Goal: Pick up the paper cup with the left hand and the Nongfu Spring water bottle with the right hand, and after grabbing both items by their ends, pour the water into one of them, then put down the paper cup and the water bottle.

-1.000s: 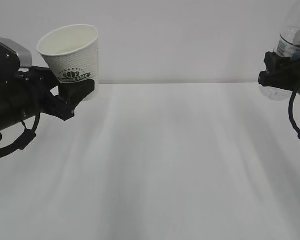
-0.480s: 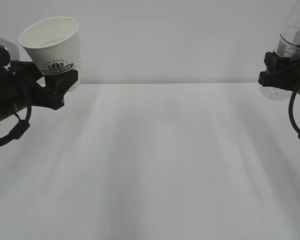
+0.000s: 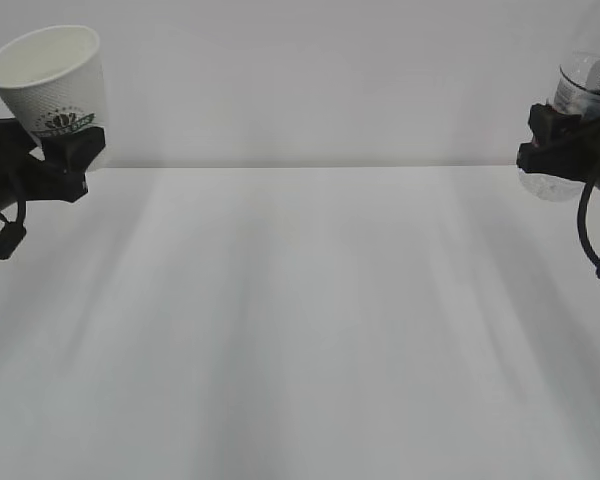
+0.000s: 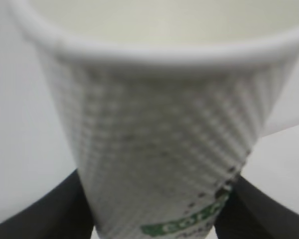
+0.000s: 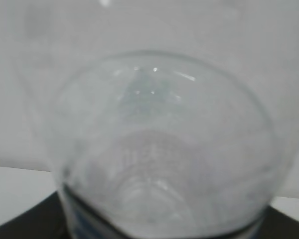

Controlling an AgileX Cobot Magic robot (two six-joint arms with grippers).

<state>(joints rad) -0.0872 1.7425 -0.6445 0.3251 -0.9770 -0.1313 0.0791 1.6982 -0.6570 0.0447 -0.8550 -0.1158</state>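
- At far left, the left hand (image 3: 65,160) clamps the paper cup (image 3: 52,80) near its base, mouth tipped outward, likely to leave the rim clear for pouring.
- At far right, the right hand (image 3: 550,150) grips the Nongfu Spring water bottle (image 3: 580,90) low on its body, aloft over the table (image 3: 310,320), well apart from the cup.

The surface (image 3: 310,330) is a plain white top that fills the lower part of the exterior view and runs back to a straight far edge, where it meets a pale wall (image 3: 310,70). Soft grey streaks of shadow fan across it from the far edge toward the camera, darker toward the left and right sides and lighter through the middle. A corner of the same white surface shows at the lower right of the left wrist view and along the bottom of the right wrist view, blurred in both.
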